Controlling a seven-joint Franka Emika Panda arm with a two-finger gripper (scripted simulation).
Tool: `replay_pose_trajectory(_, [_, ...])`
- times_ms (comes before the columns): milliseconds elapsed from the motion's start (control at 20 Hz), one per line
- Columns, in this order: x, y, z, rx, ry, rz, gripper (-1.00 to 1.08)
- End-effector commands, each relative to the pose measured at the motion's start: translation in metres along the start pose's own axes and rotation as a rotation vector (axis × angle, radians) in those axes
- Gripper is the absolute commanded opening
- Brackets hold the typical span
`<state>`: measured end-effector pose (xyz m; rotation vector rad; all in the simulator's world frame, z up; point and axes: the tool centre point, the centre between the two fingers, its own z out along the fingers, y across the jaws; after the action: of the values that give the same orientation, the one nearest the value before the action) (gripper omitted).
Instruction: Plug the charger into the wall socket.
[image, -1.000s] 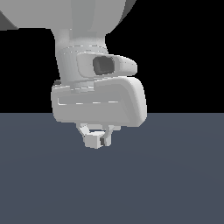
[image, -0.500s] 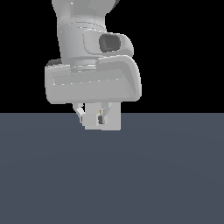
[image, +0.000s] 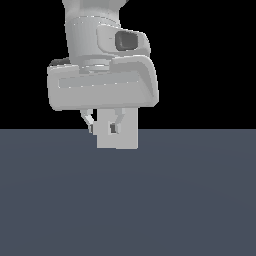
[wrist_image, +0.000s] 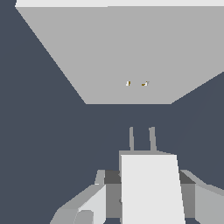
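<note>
My gripper (image: 103, 128) is shut on the charger (image: 118, 134), a small off-white box hanging below the hand, just above the dark floor. In the wrist view the charger (wrist_image: 151, 188) sits between my fingers (wrist_image: 89, 203). Its two short prongs (wrist_image: 142, 139) point toward the wall socket (wrist_image: 127, 52), a large flat off-white plate. The socket's two tiny gold slots (wrist_image: 136, 83) lie ahead of the prongs, slightly off their line. A stretch of dark floor separates the prongs from the plate. The exterior view shows the socket.
A dark grey-blue floor (image: 128, 200) spreads under the hand, with a black background above it. Nothing else shows around the plate in the wrist view.
The hand, still holding the charger, looms larger and higher in the exterior view, shifted slightly toward that view's left. It has come closer to that camera.
</note>
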<state>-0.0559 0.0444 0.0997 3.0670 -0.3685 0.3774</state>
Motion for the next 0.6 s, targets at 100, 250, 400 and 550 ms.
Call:
replay_pose_trajectory(100, [0.0000, -0.0006, -0.0004, 0.001, -0.001, -0.003, -1.00])
replay_pose_trajectory(250, [0.0000, -0.0006, -0.0004, 0.001, -0.001, -0.003, -1.00])
replay_pose_trajectory(400, [0.0007, -0.0006, -0.0002, 0.001, -0.001, -0.003, -1.00])
replay_pose_trajectory(550, [0.0051, -0.0004, 0.0011, 0.002, -0.002, -0.003, -1.00])
